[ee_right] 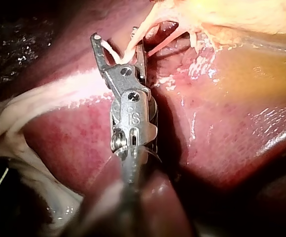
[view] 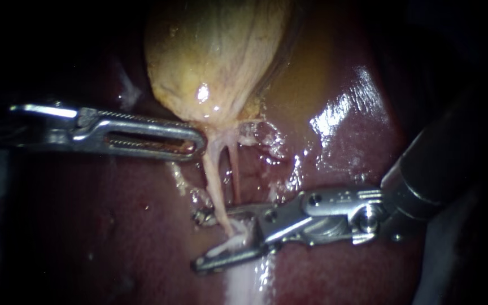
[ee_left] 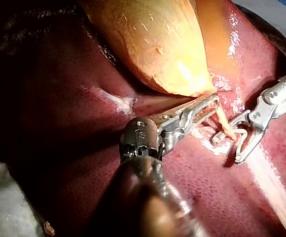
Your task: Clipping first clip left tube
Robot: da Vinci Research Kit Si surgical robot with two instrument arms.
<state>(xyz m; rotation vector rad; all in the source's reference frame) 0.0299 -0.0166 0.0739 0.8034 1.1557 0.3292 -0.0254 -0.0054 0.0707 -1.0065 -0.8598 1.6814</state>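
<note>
- Left tube (view: 213,181) parent, gallbladder (view: 216,56): held at neck; may tear tube under harder traction.
- Left instrument (view: 199,141): jaws closed on gallbladder neck; likely slack field if grip slips.
- Right instrument (view: 197,242): jaws wide apart, straddling left tube low down; may catch right tube (view: 236,175) too.
- Clip (view: 230,244): white, along lower jaw; may bite only partway across.

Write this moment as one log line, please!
right instrument: jaws open, left tube between them | left instrument: tip beside gallbladder neck
</note>
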